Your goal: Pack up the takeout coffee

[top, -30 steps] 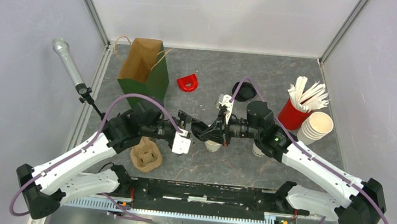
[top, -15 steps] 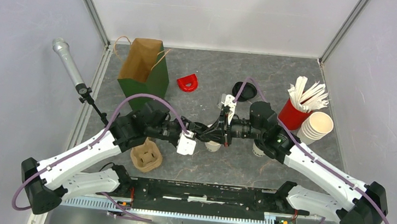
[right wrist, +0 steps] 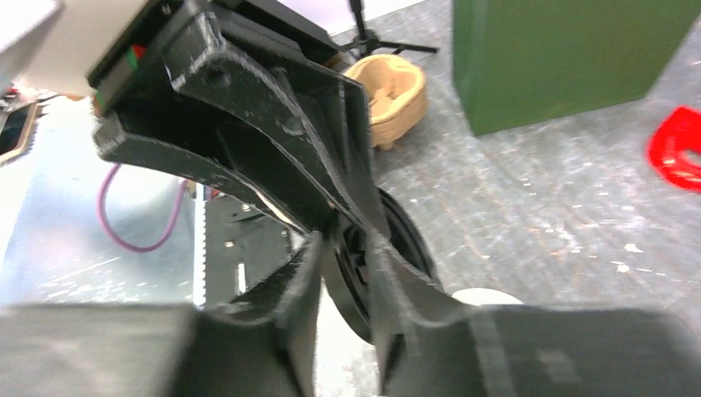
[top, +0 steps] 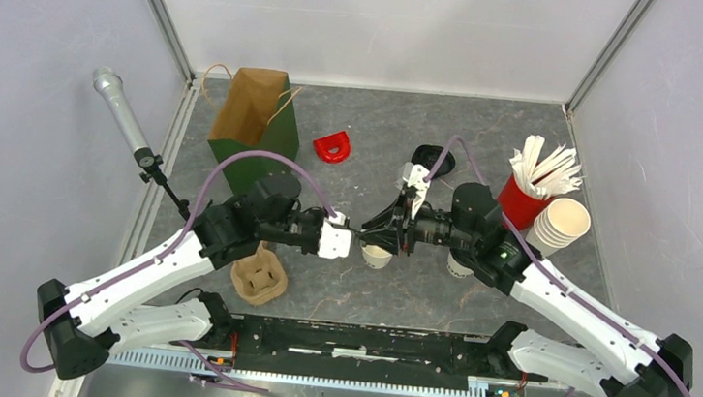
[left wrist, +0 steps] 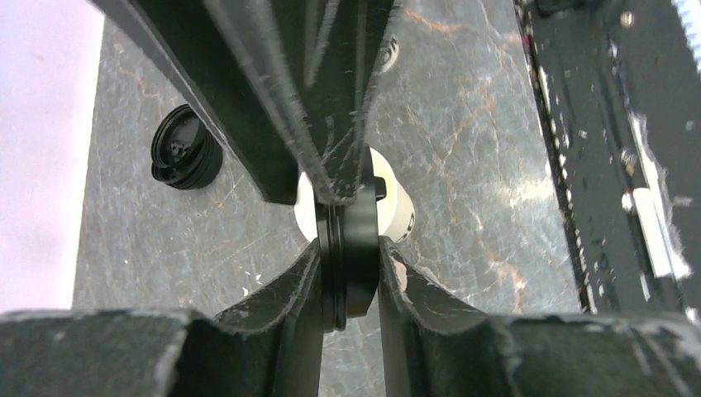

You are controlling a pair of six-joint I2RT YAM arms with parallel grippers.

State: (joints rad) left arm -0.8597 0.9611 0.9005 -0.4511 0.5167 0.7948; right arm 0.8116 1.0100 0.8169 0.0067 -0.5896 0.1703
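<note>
A round black lid (left wrist: 351, 227) stands on edge between both grippers, just above a cream takeout coffee cup (top: 376, 257) that stands with no lid on it at the table's middle. My left gripper (top: 355, 241) is shut on the lid's lower part, its fingers (left wrist: 302, 281) pressed flat on both faces. My right gripper (top: 370, 234) reaches in from the opposite side. Its jaws straddle the lid (right wrist: 405, 240) in the right wrist view, with a thin gap showing on one side. A second cream cup (top: 458, 266) is half hidden under the right arm.
Spare black lids (top: 426, 157) lie at the back centre. A green paper bag (top: 257, 131) stands open at back left, with a red object (top: 333, 146) beside it. A tan cup carrier (top: 257, 279) sits near left. A red cup of sticks (top: 520, 203) and stacked cups (top: 559, 226) stand at right.
My left gripper has closed on the lid. My right gripper's jaws have loosened on it and the right arm has drawn back slightly to the right.
</note>
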